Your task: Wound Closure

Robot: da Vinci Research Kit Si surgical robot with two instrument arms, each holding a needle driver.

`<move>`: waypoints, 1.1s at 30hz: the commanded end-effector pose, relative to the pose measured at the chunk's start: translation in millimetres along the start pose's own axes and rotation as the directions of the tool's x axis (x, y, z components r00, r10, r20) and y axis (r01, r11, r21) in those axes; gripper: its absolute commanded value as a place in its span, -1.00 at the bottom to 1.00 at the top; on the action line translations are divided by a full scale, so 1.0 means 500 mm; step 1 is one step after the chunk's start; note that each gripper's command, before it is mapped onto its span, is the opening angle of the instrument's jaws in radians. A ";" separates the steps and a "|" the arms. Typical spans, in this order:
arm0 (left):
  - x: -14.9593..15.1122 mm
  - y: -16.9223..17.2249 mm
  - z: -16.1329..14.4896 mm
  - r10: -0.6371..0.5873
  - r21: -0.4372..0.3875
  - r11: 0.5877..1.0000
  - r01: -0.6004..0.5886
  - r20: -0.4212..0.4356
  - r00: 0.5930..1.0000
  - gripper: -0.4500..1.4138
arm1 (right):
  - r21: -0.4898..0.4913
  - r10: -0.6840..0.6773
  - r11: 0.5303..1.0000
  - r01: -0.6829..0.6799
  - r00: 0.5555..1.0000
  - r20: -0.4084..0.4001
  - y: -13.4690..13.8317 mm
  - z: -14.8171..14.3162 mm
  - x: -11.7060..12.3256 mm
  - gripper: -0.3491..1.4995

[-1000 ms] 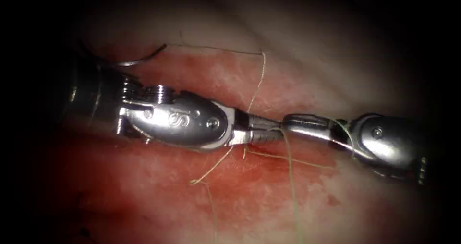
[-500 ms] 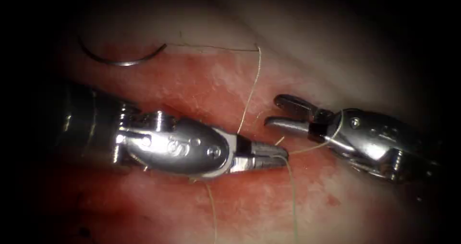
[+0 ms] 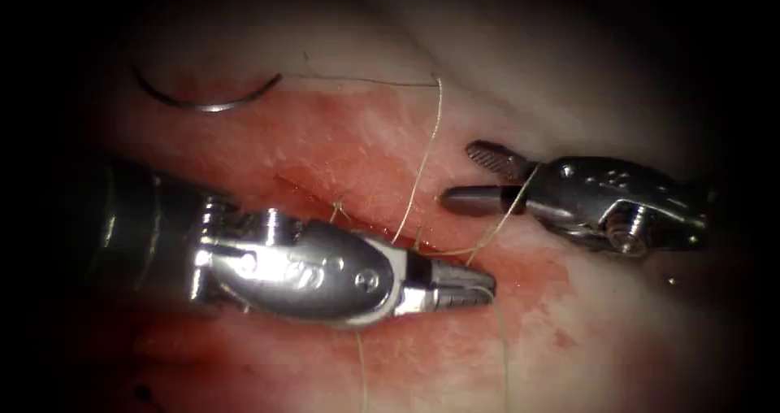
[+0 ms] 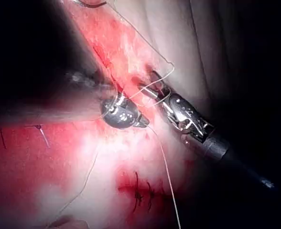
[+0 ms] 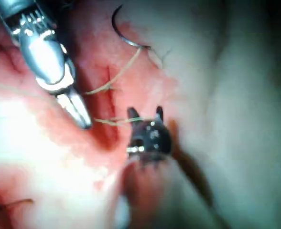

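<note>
The curved needle [image 3: 203, 102] lies free on the tissue [image 3: 349, 145] at the far left, above the cut [image 3: 325, 204] and not in it; it also shows in the right wrist view [image 5: 124, 36]. Its thread [image 3: 428, 157] runs right, then drops to the cut. My left tool [image 3: 485, 291] lies across the cut, shut on the thread near its tips [image 4: 141, 124]. A strand goes from there up and over the right tool's wrist. To the right of the cut my right tool [image 3: 459, 174] stands open and holds nothing [image 5: 145, 113].
Red fluid [image 3: 520, 275] stains the tissue around the cut. Finished dark stitches [image 4: 141, 192] lie further along the wound. Loose thread [image 3: 504, 356] trails toward the near edge. Pale tissue [image 3: 504, 63] rises behind the tools.
The right tool let go at the left tool's tips, opened, and moved up and to the left. The left tool, still shut on the thread, moved slightly down. The needle stayed put.
</note>
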 end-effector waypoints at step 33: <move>-0.0012 0.0015 -0.0007 0.005 -0.014 1.000 -0.005 0.000 1.000 -0.89 | 0.096 -0.197 0.979 0.178 0.945 0.260 0.0004 0.0059 -0.0064 0.00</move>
